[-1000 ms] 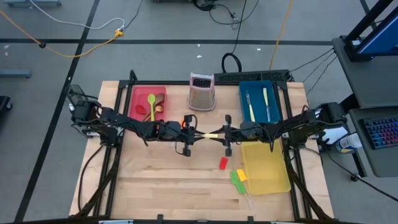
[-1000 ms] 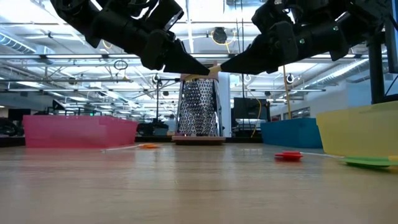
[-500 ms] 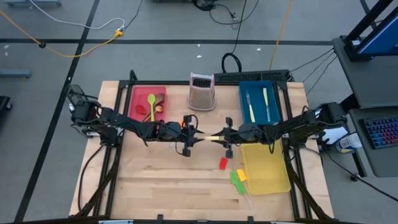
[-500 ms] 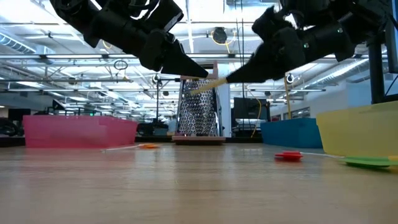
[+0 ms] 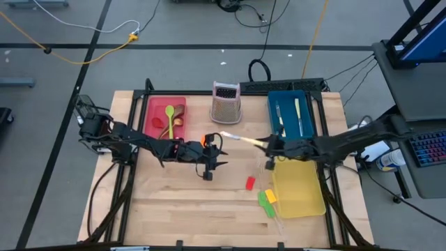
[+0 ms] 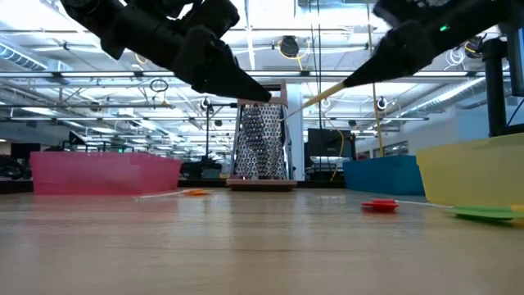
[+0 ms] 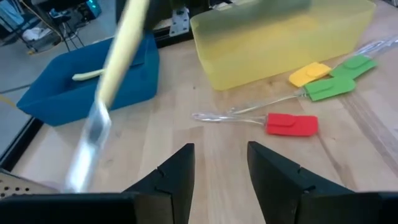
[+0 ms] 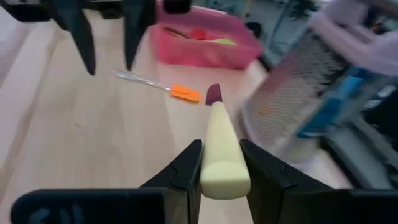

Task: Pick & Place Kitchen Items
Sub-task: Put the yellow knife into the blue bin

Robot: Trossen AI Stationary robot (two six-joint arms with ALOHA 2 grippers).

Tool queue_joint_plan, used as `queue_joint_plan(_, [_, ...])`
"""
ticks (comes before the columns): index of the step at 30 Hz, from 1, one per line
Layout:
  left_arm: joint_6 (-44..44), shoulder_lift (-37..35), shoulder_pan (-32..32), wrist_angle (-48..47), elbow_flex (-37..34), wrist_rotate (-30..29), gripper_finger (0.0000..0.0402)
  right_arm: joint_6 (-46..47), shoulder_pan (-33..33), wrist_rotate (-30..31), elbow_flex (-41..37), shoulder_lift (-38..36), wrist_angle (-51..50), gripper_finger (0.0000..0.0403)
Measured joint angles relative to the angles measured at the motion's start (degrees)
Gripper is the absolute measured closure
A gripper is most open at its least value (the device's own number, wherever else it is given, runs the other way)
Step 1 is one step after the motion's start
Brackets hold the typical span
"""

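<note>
Knife [image 5: 241, 139] blade points toward red tray [image 5: 155, 104]

Left gripper [image 5: 217, 155]: I've let go of the knife; my fingers [image 7: 177, 180] now stand apart with nothing between them, where a second ago they pinched its blade end.
Right gripper [image 5: 268, 145]: I alone carry the knife now, clamped on its cream handle, and I've pulled away from the left gripper toward the blue tray [image 5: 289, 97].
Knife [image 5: 240, 139]: no longer bridged level between both grippers; it has swung to a slant, blade end free in the air.
</note>
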Motion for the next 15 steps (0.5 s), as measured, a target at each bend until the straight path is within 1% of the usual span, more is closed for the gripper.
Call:
queue_joint_plan(3, [0.0,0.0,-0.1,-0.7,0.0,0.0,0.0250,1.0,2.2,5.1,0.0,-6.5,-7.5,0.0319])
queue_joint_plan(5, [-0.3,0.0,-0.1,-1.4,0.0,0.0,0.0250,4.1,3.5,9.8,0.0,-10.8,-13.1,0.0319])
queue_joint_plan(8, [-1.0,0.0,-0.1,-2.2,0.0,0.0,0.0250,11.1,4.9,16.9,0.0,-16.1,-23.3,0.0319])
queue_joint_plan(10, [-1.4,0.0,-0.1,-3.1,0.0,0.0,0.0250,16.6,5.3,19.9,0.0,-19.1,-30.9,0.0319])
queue_joint_plan(13, [-1.5,0.0,-0.1,-4.6,0.0,0.0,0.0250,24.1,5.3,23.2,0.0,-21.9,-40.2,0.0319])
queue_joint_plan(15, [-1.5,0.0,-0.1,-5.2,0.0,0.0,0.0249,29.1,4.9,27.3,0.0,-22.7,-45.2,0.0319])
